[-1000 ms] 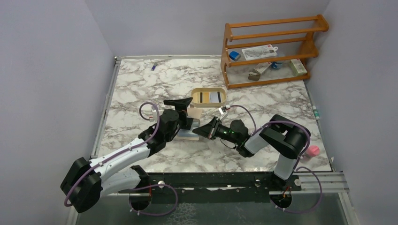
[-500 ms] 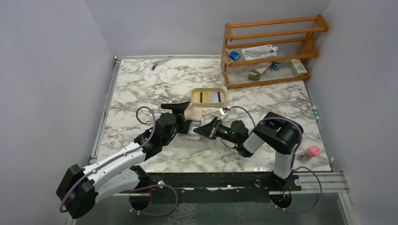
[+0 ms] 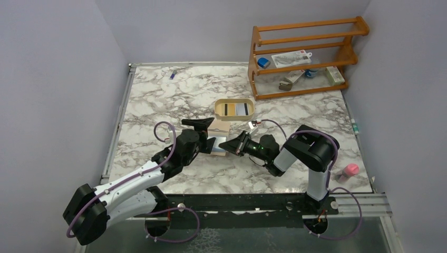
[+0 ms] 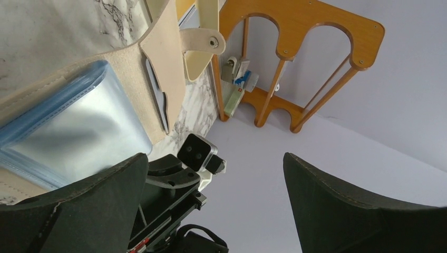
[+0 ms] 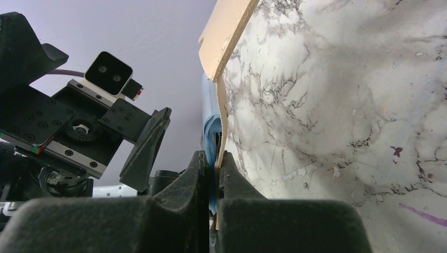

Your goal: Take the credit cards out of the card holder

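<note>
Tan card holder (image 3: 220,128) was held open on the desk (image 3: 158,100) | pale blue plastic sleeves (image 4: 74,132) were seen inside | right fingers (image 5: 197,174) were clamped on its flap | left fingers (image 4: 95,195) were spread wide

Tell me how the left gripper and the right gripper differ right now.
The left gripper stands wide open and holds nothing; the right gripper is shut on the edge of the card holder. The left gripper comes at it from the left, the right gripper from the right. Both are black and meet at the card holder.
</note>
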Robot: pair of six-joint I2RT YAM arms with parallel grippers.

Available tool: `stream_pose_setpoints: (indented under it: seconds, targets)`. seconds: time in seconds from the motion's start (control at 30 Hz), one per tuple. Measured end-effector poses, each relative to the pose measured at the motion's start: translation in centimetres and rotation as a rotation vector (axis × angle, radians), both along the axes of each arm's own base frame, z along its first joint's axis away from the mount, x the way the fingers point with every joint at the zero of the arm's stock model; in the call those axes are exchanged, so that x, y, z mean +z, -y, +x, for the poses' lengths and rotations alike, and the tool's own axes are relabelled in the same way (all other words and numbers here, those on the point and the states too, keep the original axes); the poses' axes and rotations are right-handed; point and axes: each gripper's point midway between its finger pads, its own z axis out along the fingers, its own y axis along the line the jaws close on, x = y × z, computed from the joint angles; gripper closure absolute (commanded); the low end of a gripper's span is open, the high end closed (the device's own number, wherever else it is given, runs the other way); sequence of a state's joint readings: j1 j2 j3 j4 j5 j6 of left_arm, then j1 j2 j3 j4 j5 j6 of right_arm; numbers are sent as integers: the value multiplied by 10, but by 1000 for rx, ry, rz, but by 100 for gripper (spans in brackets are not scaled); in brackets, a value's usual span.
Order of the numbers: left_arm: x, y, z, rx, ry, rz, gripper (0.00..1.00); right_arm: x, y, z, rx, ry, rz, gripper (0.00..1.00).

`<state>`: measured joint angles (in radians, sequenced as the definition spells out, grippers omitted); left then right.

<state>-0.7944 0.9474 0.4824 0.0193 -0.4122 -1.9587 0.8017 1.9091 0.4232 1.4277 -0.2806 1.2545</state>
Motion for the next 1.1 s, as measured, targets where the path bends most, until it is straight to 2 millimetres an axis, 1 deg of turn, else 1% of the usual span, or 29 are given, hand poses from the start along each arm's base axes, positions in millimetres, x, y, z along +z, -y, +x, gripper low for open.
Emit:
stream_pose_setpoints:
  seconds: [0.13,0.2,0.27,0.3,0.37,0.4,0.47,0.5,0.53,0.6,0.67,0.73,0.8,0.83,0.9,1.0,1.03,1.1]
  targets:
    - [-4,-3,0,3,0,34,1,0,0,-1,6,16,-8,99]
    - [-9,-10,-1,8,3,91,1,1,0,-2,14,30,-11,99]
    - [-8,-23,-3,15,28,169,1,3,3,-3,18,45,-15,99]
    - [-4,-30,-2,17,48,200,1,5,6,-4,19,51,-17,99]
    - [9,-50,4,33,111,265,1,6,12,-6,24,60,-21,99]
    - [19,-64,9,38,151,302,1,6,17,-4,21,65,-24,99]
    - [28,-85,23,29,182,367,2,5,26,1,13,74,-27,99]
    - [30,-90,29,10,187,386,3,6,30,3,11,79,-25,99]
    - [28,-96,38,-21,187,418,3,6,35,5,7,84,-24,99]
    - [18,-89,45,-125,203,434,3,5,46,7,-7,92,-20,99]
    - [-4,-75,41,-235,212,424,3,0,56,8,-30,75,-29,99]
    - [-29,-62,24,-337,227,394,3,-6,60,6,-29,43,-35,99]
    - [-45,-51,10,-424,240,373,3,-8,56,4,-1,22,-26,99]
    - [-48,-46,6,-466,253,368,4,-7,53,4,15,19,-18,99]
    - [-48,-38,3,-523,288,362,4,0,41,5,84,24,12,99]
    - [-43,-31,1,-578,351,366,4,18,23,5,216,62,66,99]
    - [-41,-31,1,-584,370,368,4,23,20,2,264,76,78,99]
    - [-40,-35,3,-578,389,375,4,30,19,-10,363,106,87,99]
